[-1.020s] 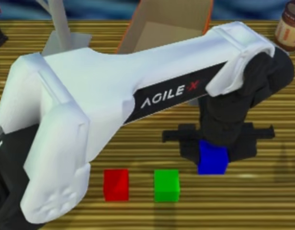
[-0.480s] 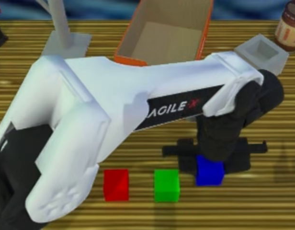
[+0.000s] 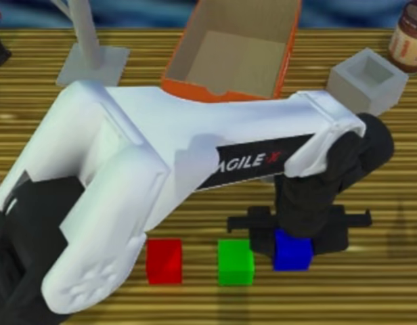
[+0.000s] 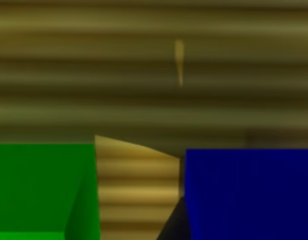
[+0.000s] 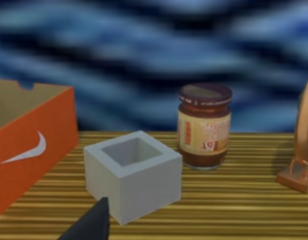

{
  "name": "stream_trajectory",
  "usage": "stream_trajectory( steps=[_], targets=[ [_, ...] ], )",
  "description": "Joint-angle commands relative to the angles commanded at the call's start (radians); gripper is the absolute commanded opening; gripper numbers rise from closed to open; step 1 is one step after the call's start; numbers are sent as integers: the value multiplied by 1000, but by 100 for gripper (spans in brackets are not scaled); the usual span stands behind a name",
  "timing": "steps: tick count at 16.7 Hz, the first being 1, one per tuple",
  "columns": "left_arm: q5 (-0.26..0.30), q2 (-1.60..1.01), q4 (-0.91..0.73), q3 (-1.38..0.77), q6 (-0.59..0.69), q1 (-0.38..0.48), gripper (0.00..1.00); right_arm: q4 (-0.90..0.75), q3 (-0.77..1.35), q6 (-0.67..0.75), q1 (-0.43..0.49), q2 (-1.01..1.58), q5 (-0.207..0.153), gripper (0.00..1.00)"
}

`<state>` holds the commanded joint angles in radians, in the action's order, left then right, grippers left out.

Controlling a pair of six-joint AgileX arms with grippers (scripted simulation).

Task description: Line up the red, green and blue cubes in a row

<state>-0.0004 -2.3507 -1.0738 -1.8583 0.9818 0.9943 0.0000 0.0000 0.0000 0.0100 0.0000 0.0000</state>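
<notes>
At the far left edge of the wooden table [image 3: 371, 291] stands a grey stand [image 3: 92, 62]. Next comes the orange box [image 3: 235, 51], open-topped, showing only its bare cardboard floor. Right of it sits the hollow grey box [image 3: 367, 80], its cavity bare as well, and in the far right corner a brown jar [image 3: 408, 37] with its lid on — the right wrist view shows the same three: orange box [image 5: 29, 145], grey box [image 5: 131, 175], jar [image 5: 204, 127].

Along the near edge the red cube [image 3: 164, 261] lies leftmost, the green cube [image 3: 235, 261] near it to the right, and the blue cube [image 3: 292, 250] close beside the green one, set slightly farther back. The left gripper [image 3: 296, 227] reaches straight down over the blue cube, its fingers pinching it. The left wrist view shows a strip of table between green cube [image 4: 41, 187] and blue cube [image 4: 249, 192] — apart, not touching.

The right arm is parked out of the top view.
</notes>
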Motion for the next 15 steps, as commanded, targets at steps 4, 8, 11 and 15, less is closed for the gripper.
stream_trajectory(
  steps=[4, 8, 11, 15],
  targets=[
    [0, 0, 0, 0, 0, 0, 38, 0, 0, 0, 0, 0, 0, 100],
    [0, 0, 0, 0, 0, 0, 68, 0, 0, 0, 0, 0, 0, 100],
    [0, 0, 0, 0, 0, 0, 90, 0, 0, 0, 0, 0, 0, 100],
    [0, 0, 0, 0, 0, 0, 100, 0, 0, 0, 0, 0, 0, 100]
  ],
)
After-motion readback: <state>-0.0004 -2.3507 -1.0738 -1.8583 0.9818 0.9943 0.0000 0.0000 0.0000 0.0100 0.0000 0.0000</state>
